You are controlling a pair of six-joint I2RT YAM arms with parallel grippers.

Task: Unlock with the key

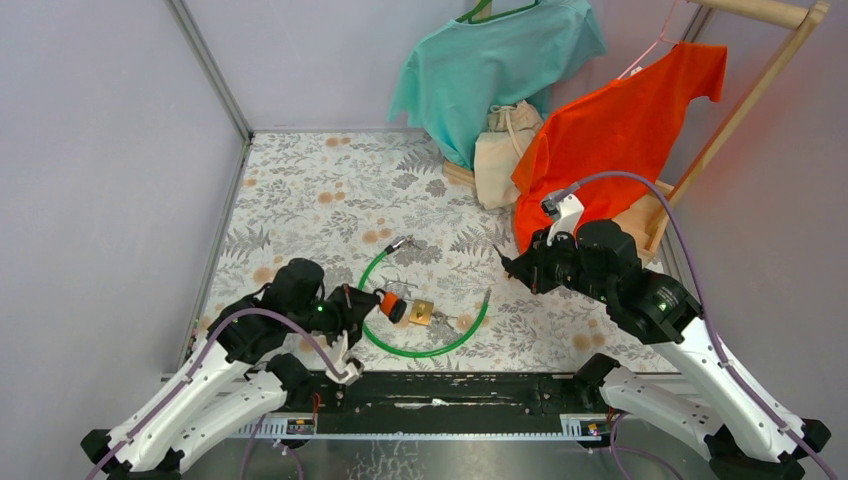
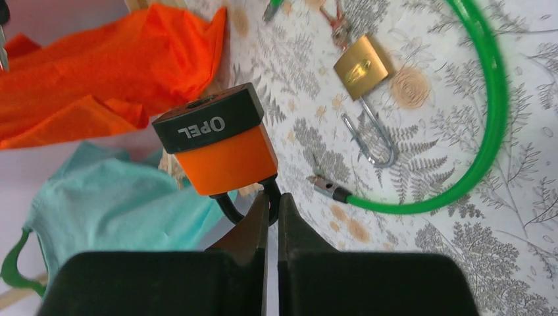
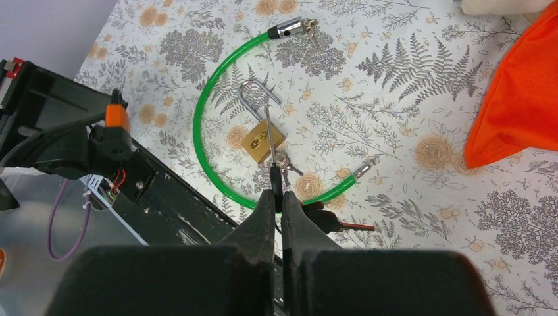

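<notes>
Right gripper point(image 3: 276, 197) is pinched tight on a slim metal key point(image 3: 272, 176). Its shaft runs straight out past the fingertips, above the brass padlock point(image 3: 255, 141) and glossy green cable loop point(image 3: 197, 141). Left gripper point(image 2: 273, 201) is clamped on the black shackle point(image 2: 227, 205) of the boxy orange padlock point(image 2: 227, 155), whose body points away from the fingers.

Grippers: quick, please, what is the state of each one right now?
Left gripper: closed, holding the orange padlock by its shackle.
Right gripper: closed, holding a key.
</notes>
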